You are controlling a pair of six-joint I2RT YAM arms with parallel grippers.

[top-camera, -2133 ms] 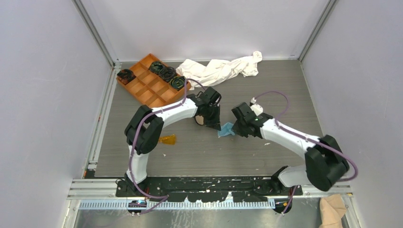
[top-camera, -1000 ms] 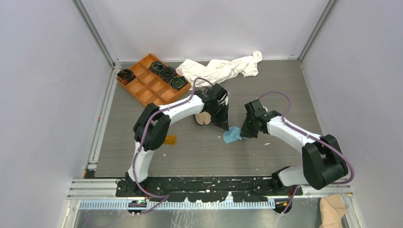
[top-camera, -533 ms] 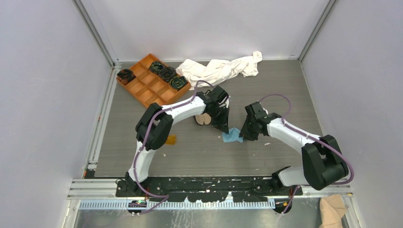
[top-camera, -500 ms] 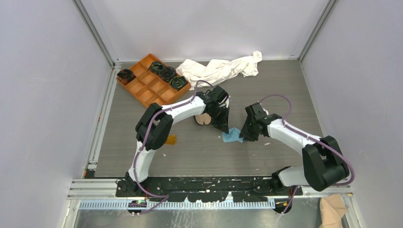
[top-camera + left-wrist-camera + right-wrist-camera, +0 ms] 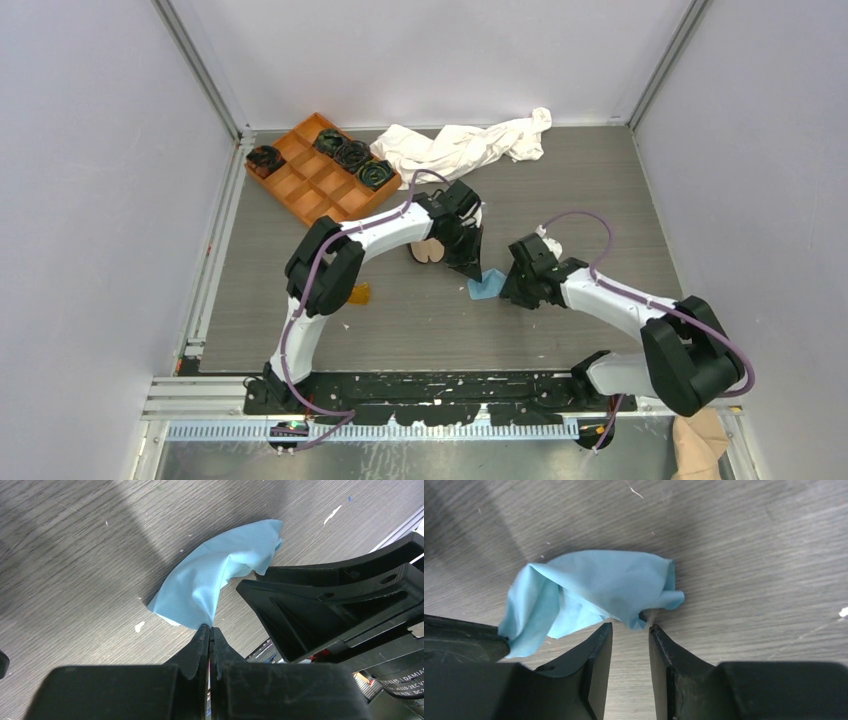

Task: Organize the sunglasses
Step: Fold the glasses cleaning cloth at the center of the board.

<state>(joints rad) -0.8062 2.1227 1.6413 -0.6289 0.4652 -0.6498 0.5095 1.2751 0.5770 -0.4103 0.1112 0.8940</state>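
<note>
The small sunglasses with translucent orange-amber lenses (image 5: 354, 293) lie flat on the grey wood-grain table (image 5: 600, 190), in its near-left part. They sit just beside the dark elbow of the left arm (image 5: 330, 262), which hides part of them from the top camera, and they are well apart from both claws, neither of which touches them. Further toward the middle of the table lies the black oval glasses case (image 5: 428, 251), open with its beige lining upward and partly covered by the left arm's wrist. Just to the right of the case is a crumpled light blue cloth (image 5: 487, 288). The left gripper (image 5: 209, 628) is closed, its two tips pressed together and pinching one edge of this cloth, so that the fabric rises in a fold from the tabletop to the tips. The right gripper (image 5: 630, 627) faces it from the other side of the cloth. Its jaws stand parted with a clear gap between them, and the cloth's curled edge lies just ahead of the tips, not clamped. In the far-left corner sits an orange plastic tray (image 5: 312, 185) with dark round things in four of its compartments. Beside it, along the back edge, lies a rumpled white cloth (image 5: 465, 143).
</note>
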